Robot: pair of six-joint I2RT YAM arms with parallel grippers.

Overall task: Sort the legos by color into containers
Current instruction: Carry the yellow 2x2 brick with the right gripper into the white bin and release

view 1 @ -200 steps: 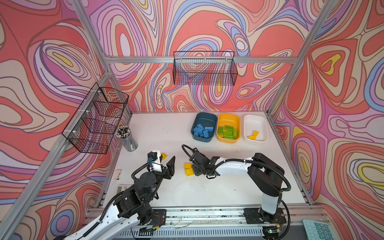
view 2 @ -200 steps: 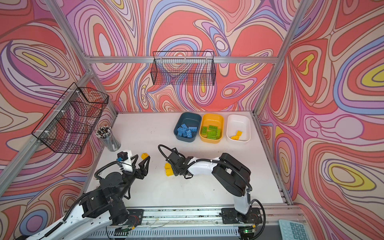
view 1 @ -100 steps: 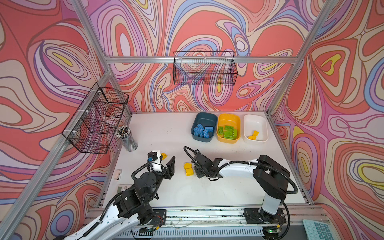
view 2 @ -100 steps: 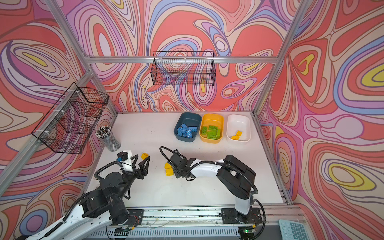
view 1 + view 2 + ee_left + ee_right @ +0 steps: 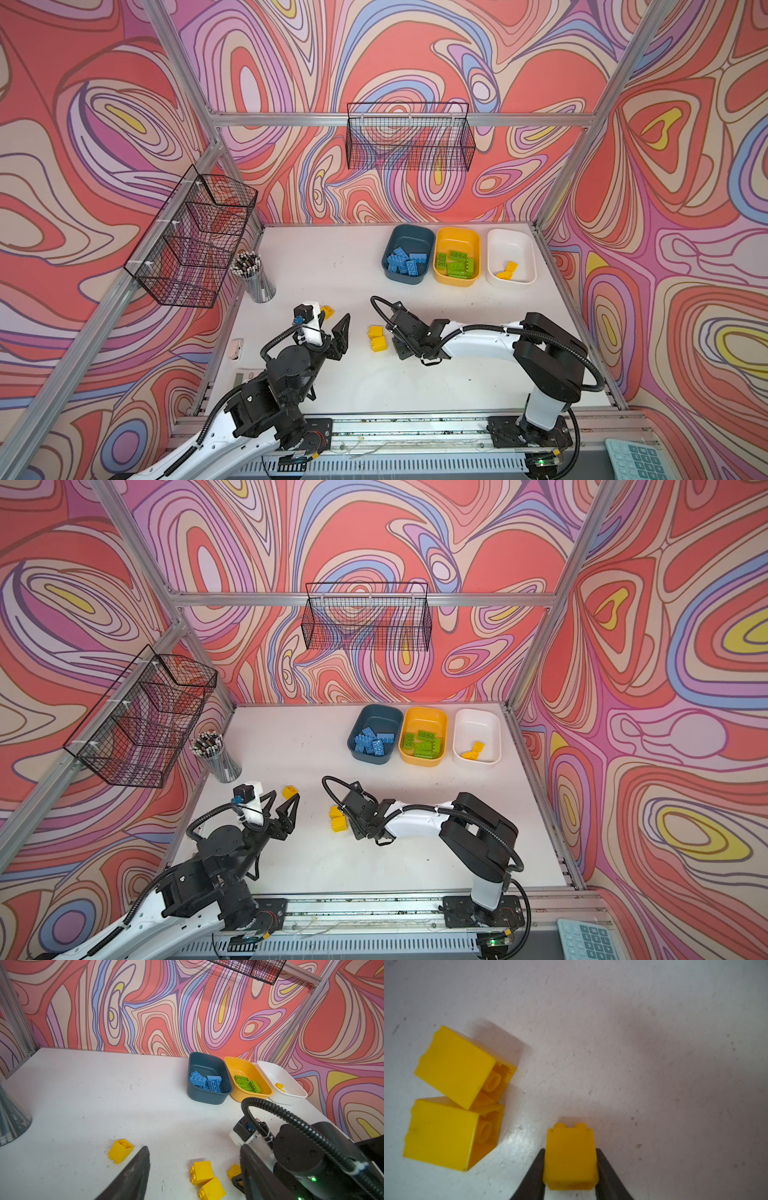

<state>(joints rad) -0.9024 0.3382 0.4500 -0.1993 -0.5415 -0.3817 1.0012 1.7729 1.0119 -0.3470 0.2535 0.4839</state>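
The right gripper point(image 5: 570, 1150) is squeezing a small yellow brick point(image 5: 570, 1159) between its two black fingers, with one finger pressing on each side. The brick's bumps are pointing away from the gripper. I cannot tell if this brick is touching the table point(image 5: 316, 266) or hanging a bit above it. Just beside it, two yellow bricks point(image 5: 379, 343) are lying on their sides and touching each other, near the middle of the table and closer to its front edge. The left gripper point(image 5: 194, 1149) is hanging over the table closer to the left edge, with its fingers spread wide and nothing between them. A lone yellow brick point(image 5: 120, 1150) is lying on the table just beside that gripper. Three tubs are sitting in a row along the far edge, by the far right corner. The dark blue tub point(image 5: 411, 237) is holding blue bricks point(image 5: 407, 262). The orange tub point(image 5: 457, 239) next to it is holding green bricks point(image 5: 455, 264). The white tub point(image 5: 511, 245), closest to the corner, is holding yellow pieces point(image 5: 508, 270).
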